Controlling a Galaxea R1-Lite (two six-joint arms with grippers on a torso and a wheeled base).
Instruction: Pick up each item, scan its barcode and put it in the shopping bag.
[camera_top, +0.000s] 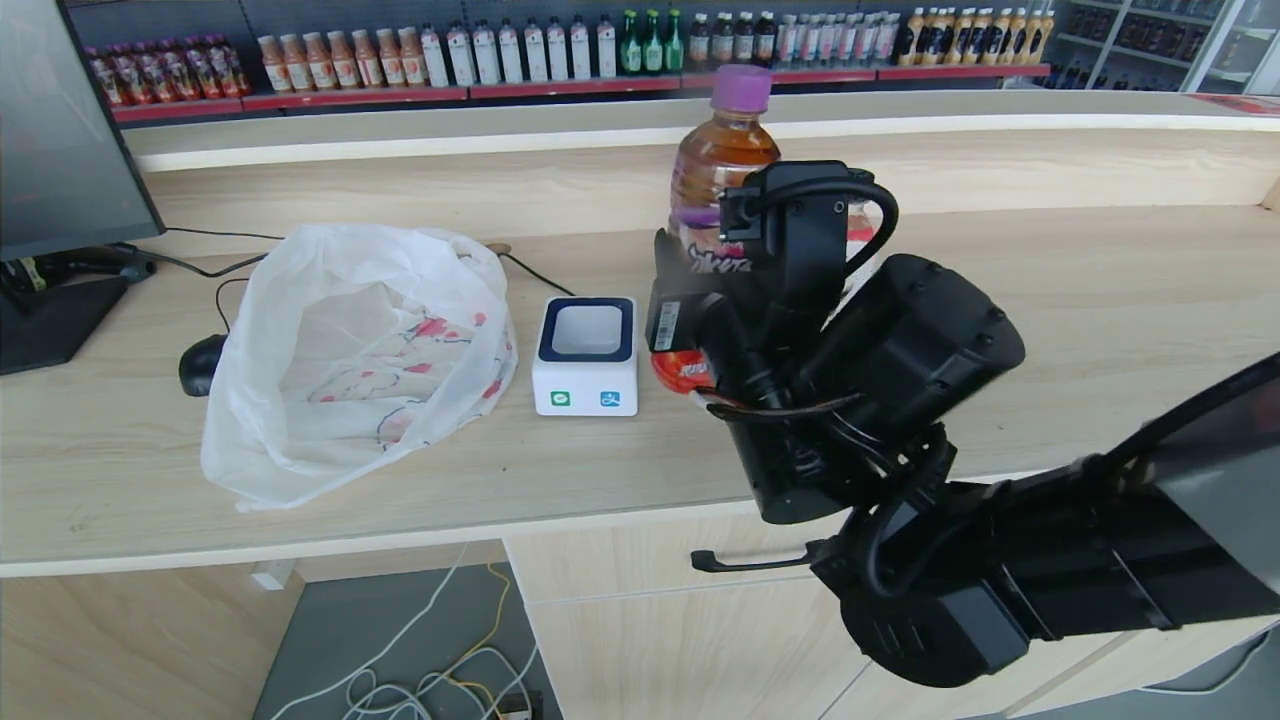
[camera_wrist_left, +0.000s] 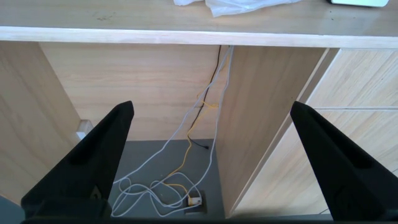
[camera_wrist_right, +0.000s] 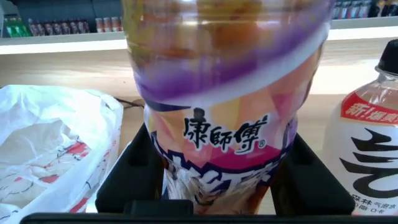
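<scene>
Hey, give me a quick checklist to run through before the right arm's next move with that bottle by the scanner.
1. Grip: ok. The right gripper has its jaws on both sides of the bottle.
2. Bottle over the scanner window: not ok, it hangs to the scanner's right.
3. Barcode facing the window: cannot tell. No barcode shows on the bottle's scanner side.
4. Shopping bag mouth open: ok.
5. Left gripper out of the way: ok, open below the counter.
</scene>
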